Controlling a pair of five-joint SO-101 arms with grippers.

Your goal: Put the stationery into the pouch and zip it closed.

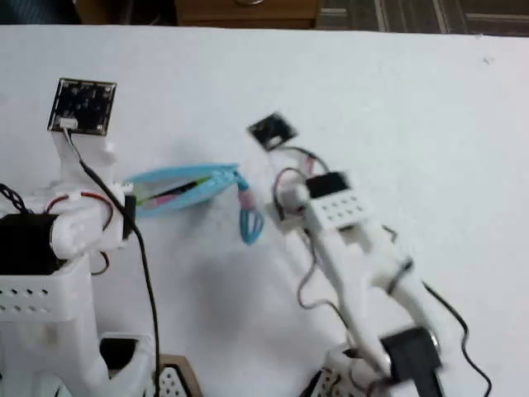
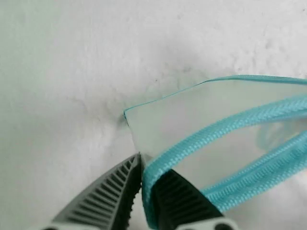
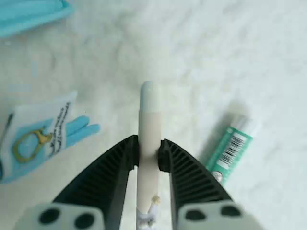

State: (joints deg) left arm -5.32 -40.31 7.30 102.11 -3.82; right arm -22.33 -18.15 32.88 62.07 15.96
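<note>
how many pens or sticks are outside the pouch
2: a white stick clamped in the right hand, and a green tube lying on the table beside it. More may be hidden under the arm.

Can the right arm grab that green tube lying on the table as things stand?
Probably not yet. The green tube lies bare on the table close by, nothing over it, but the right end effector is shut on a white pen.

My right gripper [image 3: 148, 149] pinching a cream pen [image 3: 149, 112], green-and-white tube [image 3: 231, 147] lying near it, blue pouch [image 3: 29, 14] well apart
</note>
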